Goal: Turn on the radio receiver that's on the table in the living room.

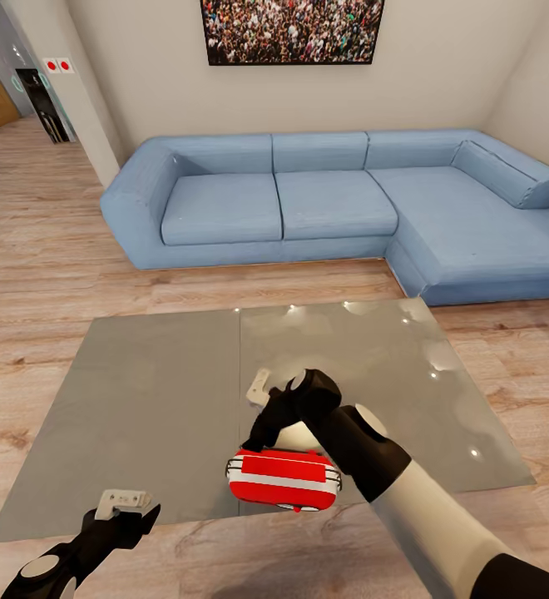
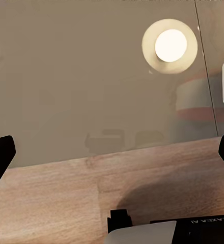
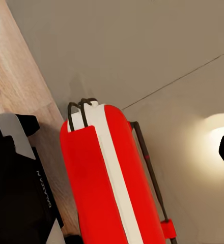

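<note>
Radio receiver [image 1: 284, 480] lies along table edge

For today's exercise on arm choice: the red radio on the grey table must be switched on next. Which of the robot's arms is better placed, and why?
The right. The right gripper hangs directly over the radio receiver at the near edge of the table, while the left gripper sits off to the side by the table's edge.

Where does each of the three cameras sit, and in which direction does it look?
Head view: on the head, looking forward and down over the table, radio receiver and sofa; both arms show.
Left wrist view: near the left gripper, facing the table's edge and the floor; dark fingertips show.
Right wrist view: near the right gripper, looking down on the radio.
Shared: the radio and the grey tabletop appear in all three.
</note>
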### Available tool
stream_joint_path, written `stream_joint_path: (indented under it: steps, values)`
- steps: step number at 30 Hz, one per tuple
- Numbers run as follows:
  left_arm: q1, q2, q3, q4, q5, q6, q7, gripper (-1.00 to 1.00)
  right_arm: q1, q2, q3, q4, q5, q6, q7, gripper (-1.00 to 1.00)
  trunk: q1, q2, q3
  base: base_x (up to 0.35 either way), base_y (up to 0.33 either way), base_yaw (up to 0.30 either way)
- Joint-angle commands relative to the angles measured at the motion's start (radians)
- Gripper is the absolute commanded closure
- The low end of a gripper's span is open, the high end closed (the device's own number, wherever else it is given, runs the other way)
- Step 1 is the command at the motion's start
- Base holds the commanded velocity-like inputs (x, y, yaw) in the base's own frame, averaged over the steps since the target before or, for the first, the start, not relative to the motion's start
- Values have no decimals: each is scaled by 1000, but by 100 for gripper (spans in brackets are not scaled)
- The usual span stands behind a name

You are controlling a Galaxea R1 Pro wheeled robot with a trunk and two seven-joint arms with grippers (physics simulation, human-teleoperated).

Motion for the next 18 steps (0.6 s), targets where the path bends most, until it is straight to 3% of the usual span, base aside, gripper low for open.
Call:
stream_joint_path:
  steps: [1, 6, 18]
  values:
    - [0, 0, 0, 0, 0, -1, 0, -100, 0, 9, 0, 5, 0, 0, -1, -100, 0, 0, 0, 0, 0, 0]
    - [0, 0, 0, 0, 0, -3, 0, -100, 0, 49, 1, 62, 2, -1, -5, -100, 0, 0, 0, 0, 0, 0]
    - [0, 0, 0, 1, 2, -6, 0, -100, -1, 62, 1, 167, 21, -7, -15, -100, 0, 0, 0, 0, 0, 0]
